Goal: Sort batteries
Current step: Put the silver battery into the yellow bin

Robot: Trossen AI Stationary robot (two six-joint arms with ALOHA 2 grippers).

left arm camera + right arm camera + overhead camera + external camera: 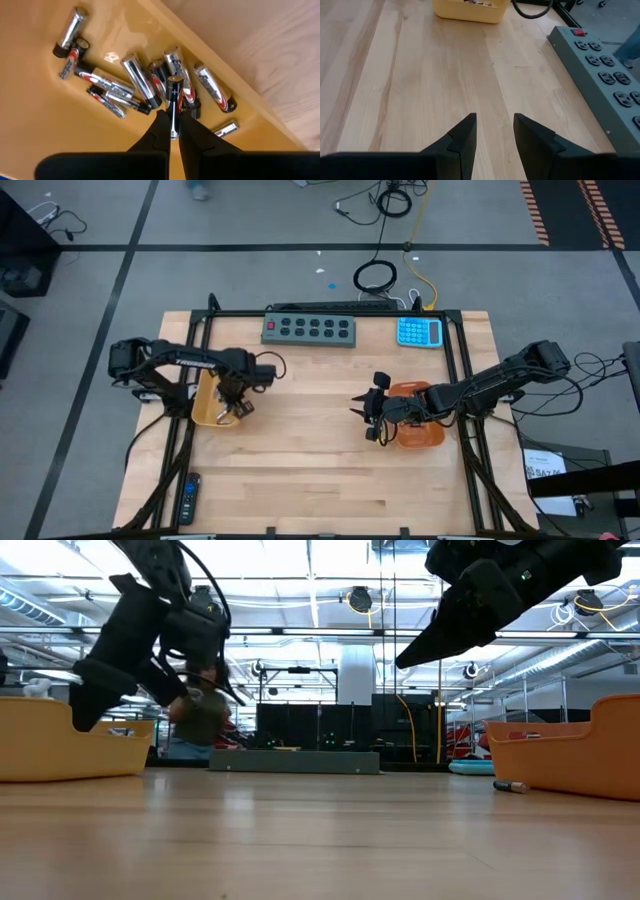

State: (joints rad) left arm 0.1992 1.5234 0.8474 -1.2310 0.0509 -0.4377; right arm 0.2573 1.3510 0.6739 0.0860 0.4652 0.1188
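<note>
We found the sorting well under way, though we judged it not finished. Our left tool (172,131) hung over the yellow tray (203,408) on the left side of the worktop (300,470), its two fingers clenched on a thin dark battery (173,102) held upright above the heap. Below it, a pile of batteries (135,87) lay on the tray floor, thicker silvery ones mixed with slimmer dark ones, so this tray looked unsorted to us, or at least it held both kinds. Our right tool (495,137) waited above bare wood just beside the orange tray (422,432) on the right, its fingers parted with nothing between them. In the level view we saw one small battery (510,786) lying on the worktop right at the foot of the orange tray, outside it. What the orange tray held we could not tell, since the arm covered it from above. We took it that most of the pile was left to move, one piece at a time.
</note>
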